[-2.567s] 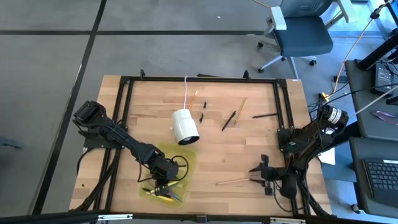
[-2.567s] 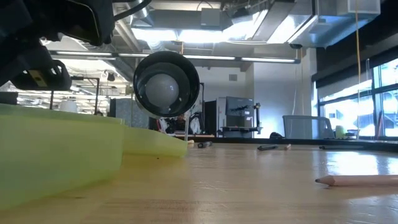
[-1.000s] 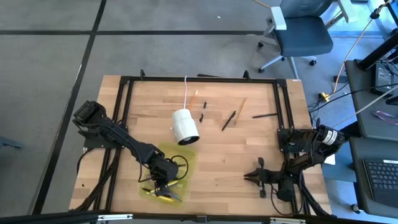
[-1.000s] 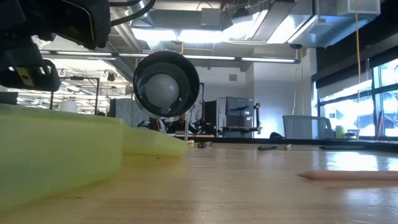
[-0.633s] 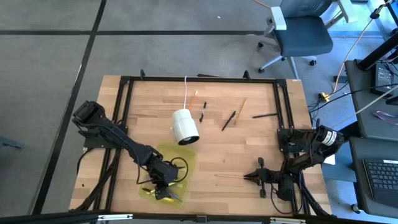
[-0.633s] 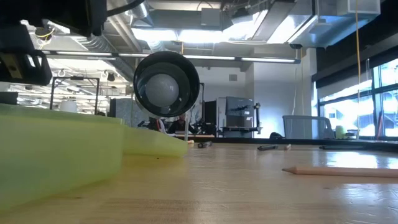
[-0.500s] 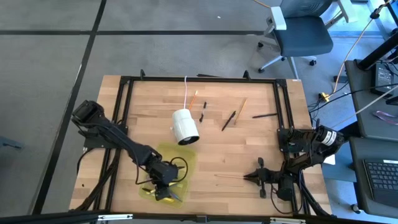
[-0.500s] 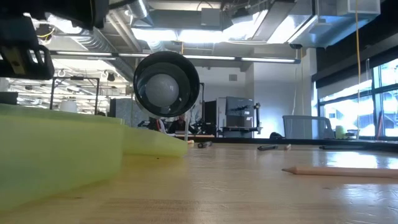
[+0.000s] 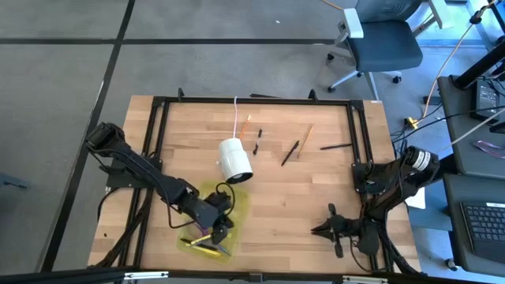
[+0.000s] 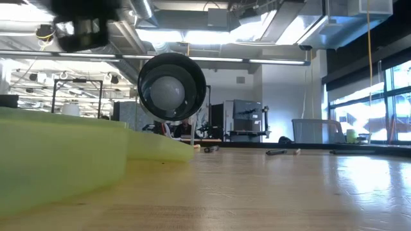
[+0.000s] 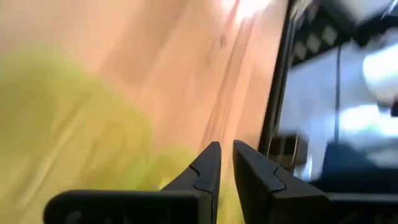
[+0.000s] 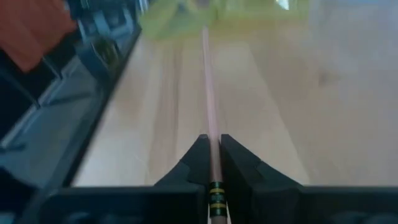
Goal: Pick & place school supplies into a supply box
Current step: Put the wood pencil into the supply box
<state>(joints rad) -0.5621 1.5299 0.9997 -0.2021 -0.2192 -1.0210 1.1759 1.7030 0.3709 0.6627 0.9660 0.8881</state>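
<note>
The yellow-green supply box point(image 9: 211, 223) lies open near the table's front left and fills the low view's left point(image 10: 64, 154). Several pens lie in it point(image 9: 207, 246). My left gripper point(image 9: 219, 223) hovers over the box, its fingers point(image 11: 227, 155) a narrow gap apart with nothing between them. My right gripper point(image 9: 317, 230), near the front right, is shut on a wood-coloured pencil point(image 12: 207, 81) that points toward the box. Further pens and pencils point(image 9: 290, 152) lie flat on the table's far half. My right gripper pinches the pencil between its two fingers at its banded end point(image 12: 215, 186). That end reaches far back between them. The fingers come from the table's right, nearly level, and lie along the pencil. The pencil sticks out forward, lifted clear of the table.
A white cylinder point(image 9: 234, 160) on a cord lies just beyond the box and looms in the low view point(image 10: 172, 86). An orange pencil point(image 9: 247, 122), a small black piece point(image 9: 258, 139) and a black pen point(image 9: 335, 146) lie at the far side. A black frame point(image 9: 359, 134) borders the table.
My right gripper has risen with the pencil, which first slid a little toward the table's left and then lifted off the table, out of the low view. My left gripper has risen above the box and tipped up toward level, swinging toward the far right.
</note>
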